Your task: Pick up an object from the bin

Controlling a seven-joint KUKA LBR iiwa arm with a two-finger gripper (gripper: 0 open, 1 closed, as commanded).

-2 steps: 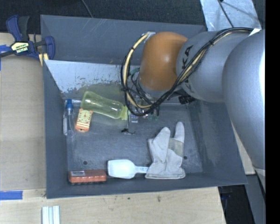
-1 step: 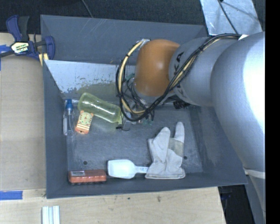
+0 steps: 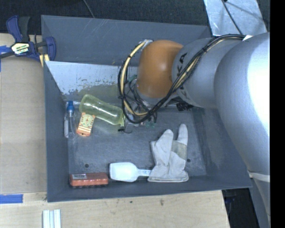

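Robotics lab, test cell. Signs: big silver arm (image 3: 228, 80), orange wrist cover (image 3: 156, 68), exposed cable loops (image 3: 125, 80); grey metal bin (image 3: 133, 32) of unrelated odds: white glove (image 3: 170, 151), yellow-green bottle (image 3: 100, 109), white scoop (image 3: 126, 171).

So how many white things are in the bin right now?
2: a white plastic scoop low in the view, and a white fabric glove on its right, touching its handle. The arm may hide more.
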